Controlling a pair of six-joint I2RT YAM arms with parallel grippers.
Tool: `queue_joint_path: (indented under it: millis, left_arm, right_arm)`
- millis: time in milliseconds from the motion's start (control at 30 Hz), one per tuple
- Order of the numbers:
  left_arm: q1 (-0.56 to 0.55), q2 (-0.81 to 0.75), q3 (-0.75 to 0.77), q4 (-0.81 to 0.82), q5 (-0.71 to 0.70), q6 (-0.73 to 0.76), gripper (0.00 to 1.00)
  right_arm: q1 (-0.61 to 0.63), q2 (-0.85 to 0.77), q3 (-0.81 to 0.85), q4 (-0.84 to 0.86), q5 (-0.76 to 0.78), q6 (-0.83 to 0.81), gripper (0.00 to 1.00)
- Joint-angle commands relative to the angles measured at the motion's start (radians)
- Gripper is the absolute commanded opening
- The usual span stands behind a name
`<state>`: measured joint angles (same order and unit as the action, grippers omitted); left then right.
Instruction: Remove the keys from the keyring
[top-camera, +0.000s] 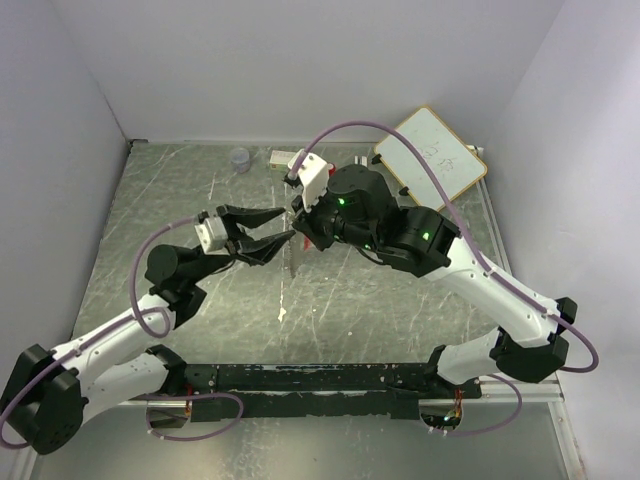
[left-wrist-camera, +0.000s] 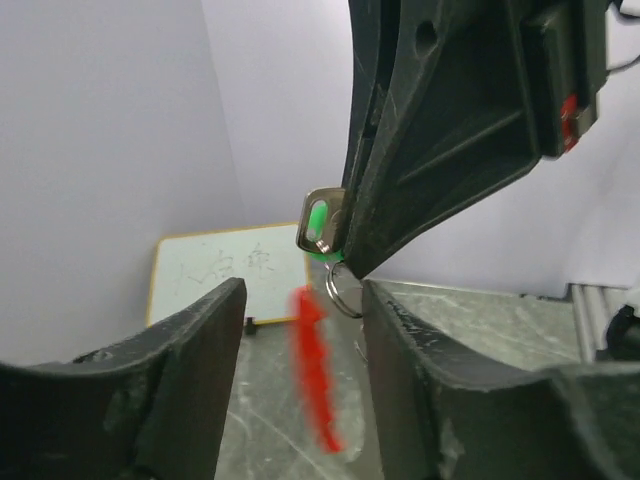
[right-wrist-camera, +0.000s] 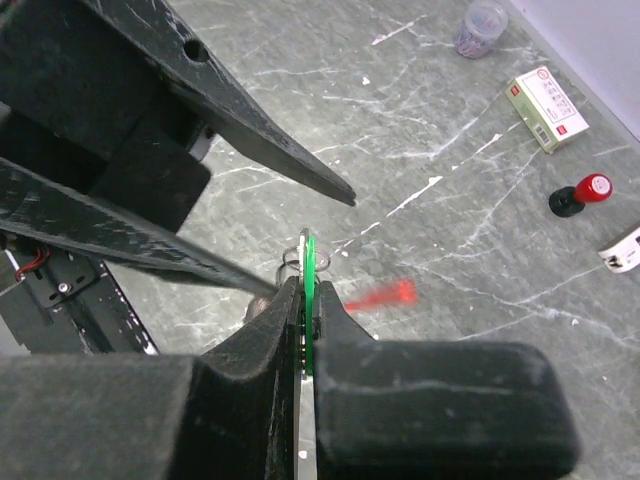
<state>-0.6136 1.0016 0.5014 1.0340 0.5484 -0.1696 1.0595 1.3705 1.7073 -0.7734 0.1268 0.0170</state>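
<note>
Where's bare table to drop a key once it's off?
Free: the table patch bordered by the left tool, right tool and black base rail. Crowded: far edge, with cup, box and whiteboard.

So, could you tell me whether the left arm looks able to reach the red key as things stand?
Probably yes: the left fingers are open, and the red key hangs free from the ring in the gap between them. It is blurred, so perhaps swinging.
</note>
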Motion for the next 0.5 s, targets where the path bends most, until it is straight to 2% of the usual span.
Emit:
queue_joint_path:
  millis: [0,67,233,467]
  left_arm:
    - [-0.006,-0.083,-0.029,-0.051,-0.043,0.023,0.71]
    - [-0.006,-0.136,-0.059,-0.049,-0.11,0.033,0.75]
    - [-0.006,-0.283,-0.107,-0.099,-0.236,0.079,0.77]
    - [-0.006,-0.356,-0.084,-0.209,-0.235,0.107,0.68]
  right_arm:
    - [0.001,-0.016,0.024,0.095,0.014,-0.014,0.0]
    - [0.0,-0.015,0.026,0.094,0.015,-0.014,0.0]
    - [0.001,-0.013,0.031,0.097,0.028,-0.011,0.0]
    - [0.0,-0.01,0.028,0.105,0.029,-0.007,0.0]
